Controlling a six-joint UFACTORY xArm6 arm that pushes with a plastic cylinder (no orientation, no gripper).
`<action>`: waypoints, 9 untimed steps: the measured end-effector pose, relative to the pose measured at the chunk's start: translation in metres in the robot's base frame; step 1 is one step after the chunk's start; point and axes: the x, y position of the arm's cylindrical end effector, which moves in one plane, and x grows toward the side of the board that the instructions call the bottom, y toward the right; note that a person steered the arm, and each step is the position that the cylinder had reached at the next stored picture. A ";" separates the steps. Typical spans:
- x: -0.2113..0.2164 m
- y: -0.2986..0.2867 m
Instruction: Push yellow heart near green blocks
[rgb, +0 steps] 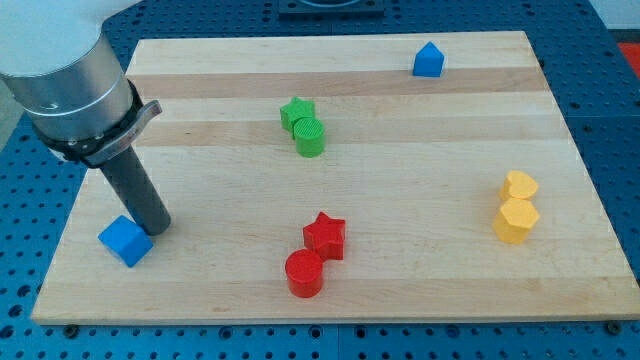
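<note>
Progress on the task appears to be nil, judging by how things lie: the yellow heart (520, 185) sits near the right edge of the counter (400, 270), touching or just beside a yellow hexagonal block (516, 220) below it, and well apart from the green blocks. These, a green star (296, 112) and a green cylinder (310, 137) pressed close together, are found in the upper middle of the counter. My tip (156, 226) is set down near the left edge, toward the lower-left corner, just beside a blue cube (125, 240) and possibly touching it; contact cannot be confirmed. No gripper is fitted, so nothing is held or clasped; only a bare rod is presented. What is left is judged to be the whole job: the tip has to be brought across the counter to the heart's right side, and the heart slid leftward and upward. A red star (325, 236) and red cylinder (304, 273) lie near the bottom edge, and a small blue block (428, 61) near the top edge. No containers are seen anywhere on the counter.
</note>
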 end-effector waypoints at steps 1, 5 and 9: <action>-0.006 0.014; -0.006 0.034; -0.012 0.053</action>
